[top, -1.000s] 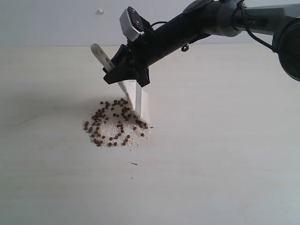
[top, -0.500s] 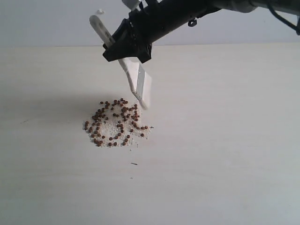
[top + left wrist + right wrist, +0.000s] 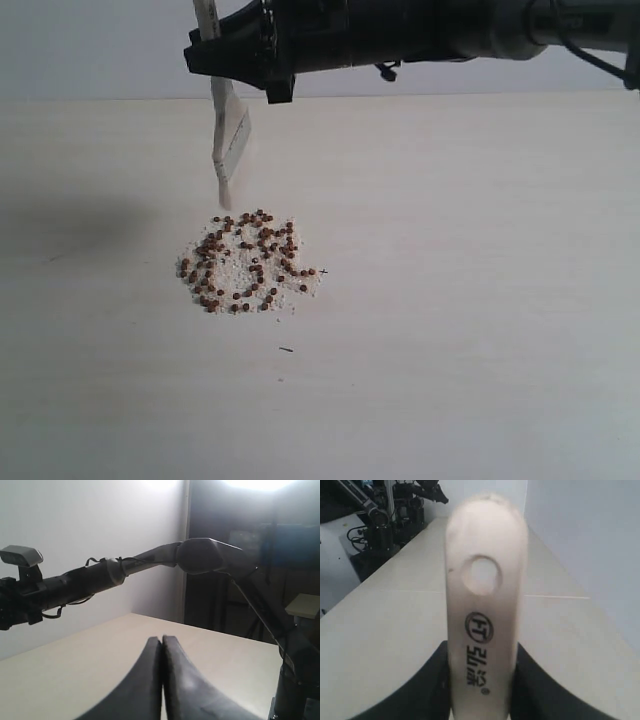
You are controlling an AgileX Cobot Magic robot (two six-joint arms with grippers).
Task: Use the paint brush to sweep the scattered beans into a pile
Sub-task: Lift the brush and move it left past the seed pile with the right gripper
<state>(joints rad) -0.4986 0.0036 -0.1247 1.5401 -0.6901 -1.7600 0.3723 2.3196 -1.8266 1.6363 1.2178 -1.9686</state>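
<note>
So the right claw (image 3: 224, 62) is gripping the paint brush (image 3: 230, 140) by its wooden handle, with the arm stretching in from the right side of the exterior view. The brush is hanging in the air with the bristles pointing down, clear of the surface (image 3: 480, 300) and not touching anything. The bristle tip is sitting just above the far edge of the beans (image 3: 250, 262), which are lying in one roundish patch mixed with pale crumbs. A tiny dark speck (image 3: 286, 349) is lying a bit nearer the camera, apart from the patch. The right wrist view is showing the handle end with its hole and a printed logo poking up between the black fingers. The left claw (image 3: 161, 647) is sitting closed, jaws pressed together, holding nothing.
</note>
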